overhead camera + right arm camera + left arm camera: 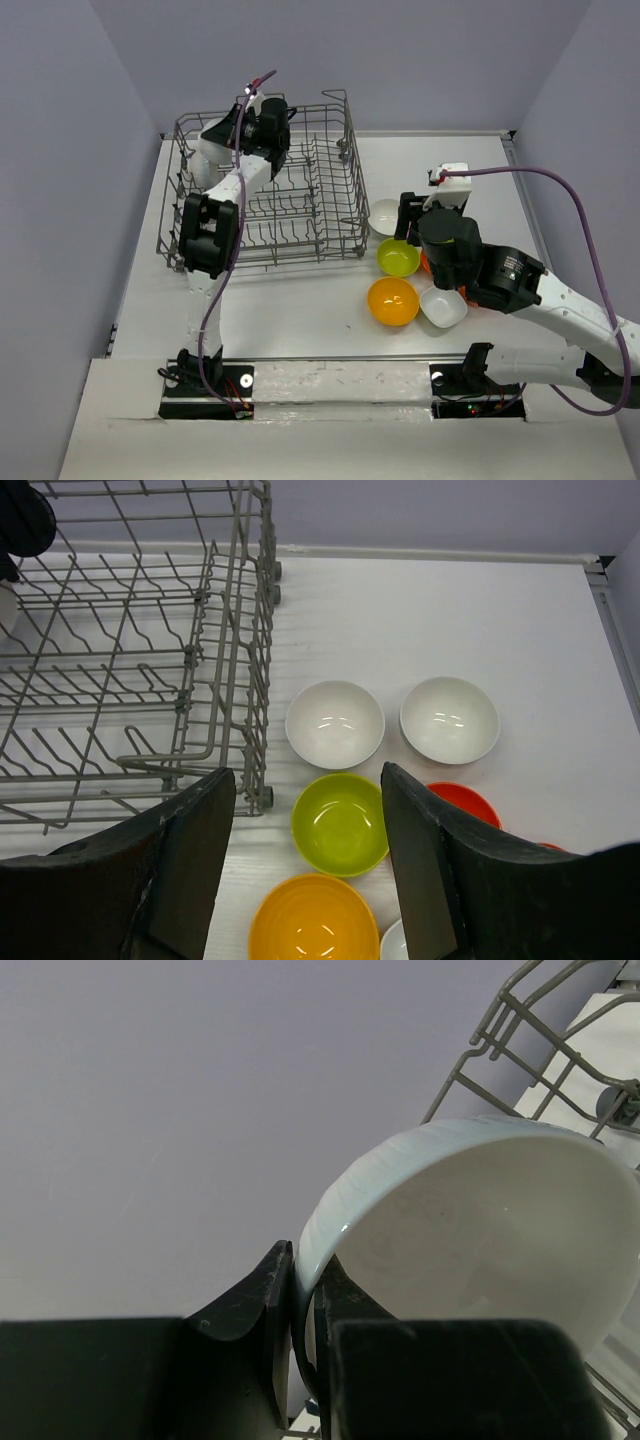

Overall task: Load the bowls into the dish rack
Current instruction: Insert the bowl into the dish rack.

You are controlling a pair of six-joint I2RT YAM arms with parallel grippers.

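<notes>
**Thin rim pinch over the rack: slip and snag are the worries**

- Dish rack [355, 205]: upper left of the top view, standing on the counter [300, 310]. One white bowl seated in its left side that I can see.
- Loose bowls: cluster at centre right of the top view, just right of the rack. In the right wrist view there are two white bowls [335, 723] side by side. Below them sit a lime green bowl [340, 823], an orange-yellow bowl [313, 920] and a red-orange bowl [462, 802]. All lie close together.
- Held white bowl [480, 1230]: high over the rack's far end, tipped on edge.
- Left fingers [272, 1305]: clenched on that bowl's rim alone, one inside and one outside.
- Right fingers [405, 820]: spread wide, grasping nothing, hanging over the lime green bowl.

Risks, as I judge them:
1. Glossy plastic held by a narrow rim pinch could pivot or slip if the wrist tilts or jolts. It would then drop into the wire and bounce.
2. Lowered off line with the tines, the bowl may ride a tine tip and lie flat or wedge. Which row lies beneath it I cannot tell; the wrist view shows mostly wall.
3. Open right fingers descending into the tight cluster could nudge neighbouring bowls and scatter them.
</notes>
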